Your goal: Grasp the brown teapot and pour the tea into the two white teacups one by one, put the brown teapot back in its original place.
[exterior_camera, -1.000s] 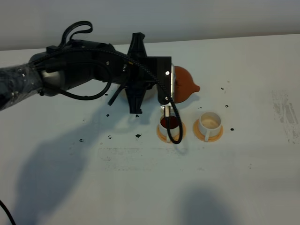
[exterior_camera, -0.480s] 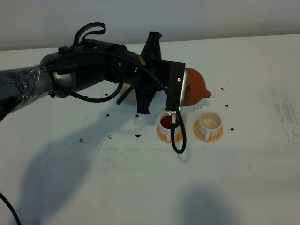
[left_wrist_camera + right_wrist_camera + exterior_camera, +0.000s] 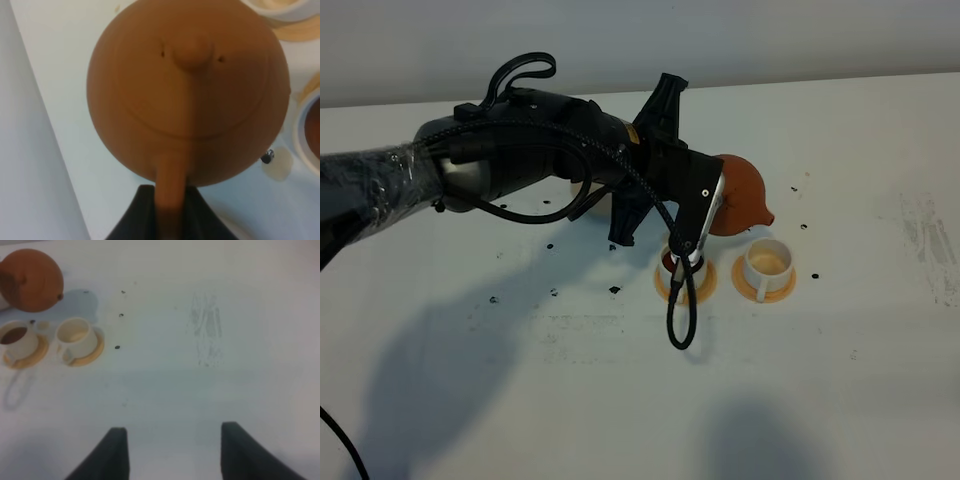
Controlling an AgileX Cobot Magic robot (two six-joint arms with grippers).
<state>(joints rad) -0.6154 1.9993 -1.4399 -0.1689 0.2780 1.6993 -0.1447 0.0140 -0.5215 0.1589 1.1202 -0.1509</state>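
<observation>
Status: roughly halfway, by my read. 1st cup (image 3: 16, 340) has dark red tea in it. 2nd cup (image 3: 767, 262) shows a dry cream inside, so that pour is not yet done. Each cup sits on its own orange saucer (image 3: 790, 285).

Brown teapot (image 3: 740, 192) is off the surface (image 3: 620, 400), held up behind the 2 cups. Its spout angles toward the 2nd cup, near its far rim; can't tell if it's actually over it. Left fingers (image 3: 137, 220) are clamped tight on the straight handle, 1 either side. Right fingers (image 3: 114, 455) are spread wide, holding nothing, over bare surface well apart from the cups.

To do: pour the 2nd cup, then return the pot to its cream saucer.

Hard to see:
- Cream saucer is only partly visible. It's under the left arm.
- In the high view the 1st cup is mostly covered by the left wrist and a hanging cable loop (image 3: 680, 315).
- Fill level in the 1st cup is unclear.
- Left wrist view is blurred: lid knob readable, spout out of frame.
- No stream visible at the spout.
</observation>
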